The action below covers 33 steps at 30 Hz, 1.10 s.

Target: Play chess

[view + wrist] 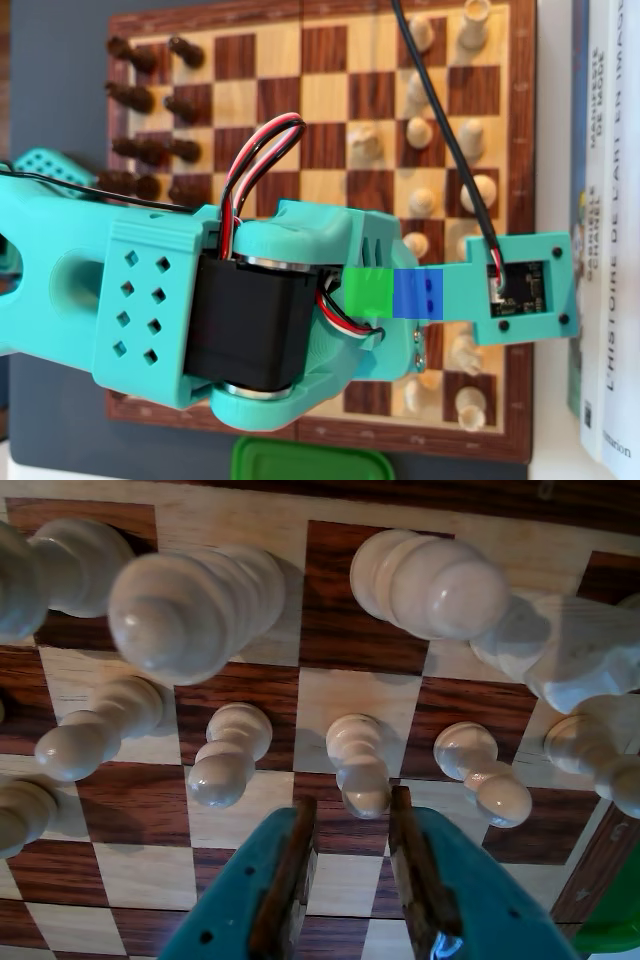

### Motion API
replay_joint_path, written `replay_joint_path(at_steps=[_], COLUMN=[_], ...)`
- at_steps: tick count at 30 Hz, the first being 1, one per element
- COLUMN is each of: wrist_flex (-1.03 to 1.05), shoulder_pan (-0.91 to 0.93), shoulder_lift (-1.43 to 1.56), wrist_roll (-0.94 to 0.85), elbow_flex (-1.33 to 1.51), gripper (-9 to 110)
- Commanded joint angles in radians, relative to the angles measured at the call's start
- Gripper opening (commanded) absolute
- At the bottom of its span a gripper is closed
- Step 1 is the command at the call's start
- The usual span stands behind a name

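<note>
The gripper [352,835] is seen in the wrist view entering from the bottom edge, its two teal fingers [268,875] lined with brown pads and set apart, with nothing between them; the jaws are open. A white pawn [360,765] stands upright just ahead of the fingertips, roughly centred on the gap and not yet enclosed; contact with either pad cannot be confirmed. It belongs to a row of white pawns, with one neighbour [226,752] to its left and another [483,772] to its right in that view, each on its own square. Larger white pieces [195,605] are seen in the row behind, close to the lens and blurred. In the overhead view the wooden chessboard [330,95] is seen lying on a dark surface, with dark pieces [150,100] along its left side and white pieces [470,130] along its right. The teal arm [250,310] covers the lower part of the board. A green lid [310,460] lies below the board, and books [605,200] stand to its right.
</note>
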Motion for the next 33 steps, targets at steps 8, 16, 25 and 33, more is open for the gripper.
replay_joint_path(at_steps=[8,16,25,33], wrist_flex=[-0.003,-0.003,-0.003,-0.003], shoulder_pan=[0.017,0.018,0.031,0.032], shoulder_lift=[-0.006,-0.023,-0.025,-0.060], wrist_roll=[-0.005,-0.003,-0.005,-0.005], elbow_flex=[-0.049,-0.078,-0.077,-0.087], gripper=[12,12,12,12])
